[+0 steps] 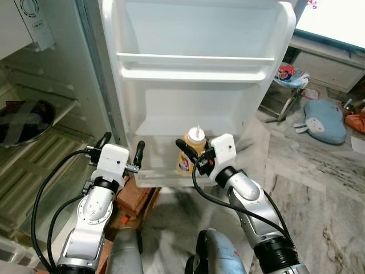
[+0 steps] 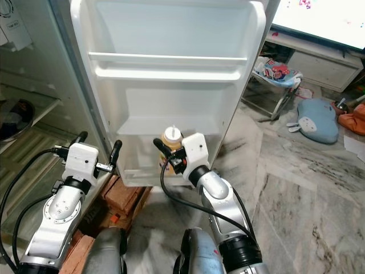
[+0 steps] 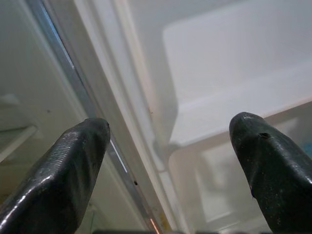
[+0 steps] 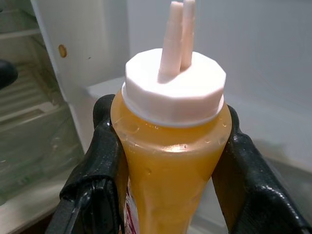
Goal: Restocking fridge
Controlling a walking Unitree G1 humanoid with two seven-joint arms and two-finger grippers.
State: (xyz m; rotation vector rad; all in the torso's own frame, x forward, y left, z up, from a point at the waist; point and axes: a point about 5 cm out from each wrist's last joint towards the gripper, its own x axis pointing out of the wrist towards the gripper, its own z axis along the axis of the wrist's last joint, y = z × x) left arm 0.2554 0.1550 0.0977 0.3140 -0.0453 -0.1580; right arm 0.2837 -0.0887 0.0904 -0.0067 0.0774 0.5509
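Right gripper (image 4: 168, 161) pinching the yellow sauce bottle (image 4: 170, 146) upright in the fridge door's (image 1: 199, 34) bottom shelf (image 1: 154, 178). Left gripper (image 1: 121, 149) spread, holding nothing, just beside the door's hinge edge.

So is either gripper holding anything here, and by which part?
The right gripper clamps the yellow squeeze bottle with white cap by its shoulders, below the cap. The left gripper holds nothing.

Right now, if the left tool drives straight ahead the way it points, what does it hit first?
Probably the hinge-side edge of the open fridge door. The left tool is open and empty, and its wrist view looks between its fingers at that edge, where it meets the cabinet. Depth is unclear, so treat this as likely.
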